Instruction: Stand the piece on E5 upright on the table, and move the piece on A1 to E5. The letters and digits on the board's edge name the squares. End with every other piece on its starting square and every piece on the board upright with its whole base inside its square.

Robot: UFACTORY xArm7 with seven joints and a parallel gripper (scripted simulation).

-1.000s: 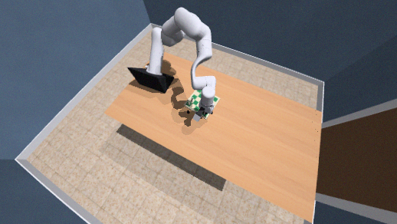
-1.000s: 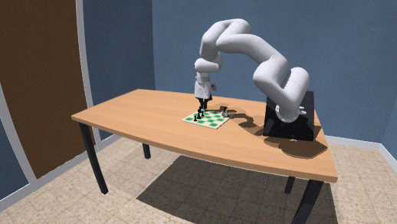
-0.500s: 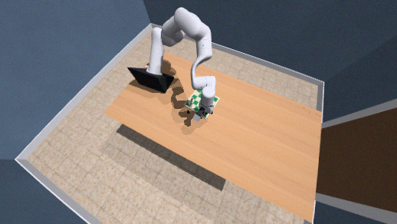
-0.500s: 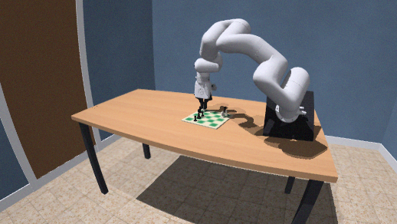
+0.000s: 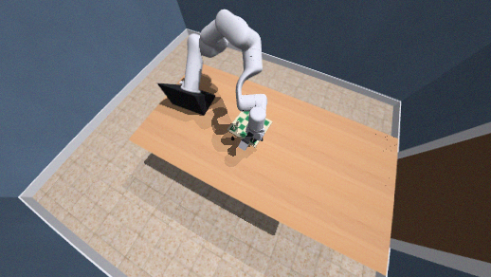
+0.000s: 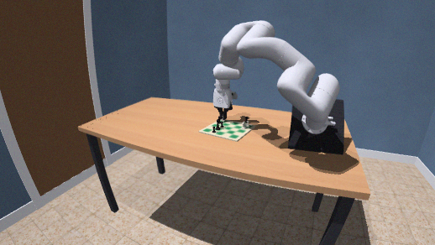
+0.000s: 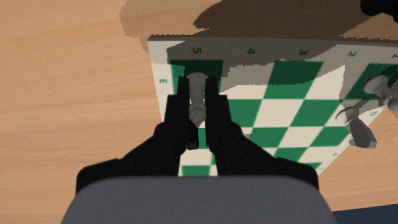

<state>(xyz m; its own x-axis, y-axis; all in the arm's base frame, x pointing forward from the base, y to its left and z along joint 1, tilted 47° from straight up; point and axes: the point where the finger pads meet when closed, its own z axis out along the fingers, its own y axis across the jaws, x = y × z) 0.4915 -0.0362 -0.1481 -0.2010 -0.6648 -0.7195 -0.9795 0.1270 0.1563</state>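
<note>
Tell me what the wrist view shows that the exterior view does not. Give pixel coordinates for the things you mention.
Only the wrist view shows readable edge marks, such as the digit 5 (image 7: 197,50) and letter E (image 7: 163,81), and clearly shows a gray piece (image 7: 197,90) between the fingers.

Only the exterior view shows the table legs (image 6: 102,172), the black stand (image 5: 190,101) (image 6: 336,109) and the brown panel (image 5: 450,190) (image 6: 42,84).

Both show the hand (image 5: 251,140) (image 6: 222,119) (image 7: 197,92), the checkered board (image 5: 269,124) (image 6: 235,137) (image 7: 277,112) and the tabletop (image 5: 308,166) (image 6: 159,138) (image 7: 60,100).

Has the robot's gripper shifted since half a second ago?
No, not that I can see: in the top and exterior views, the gripper keeps its place over the chessboard.
</note>
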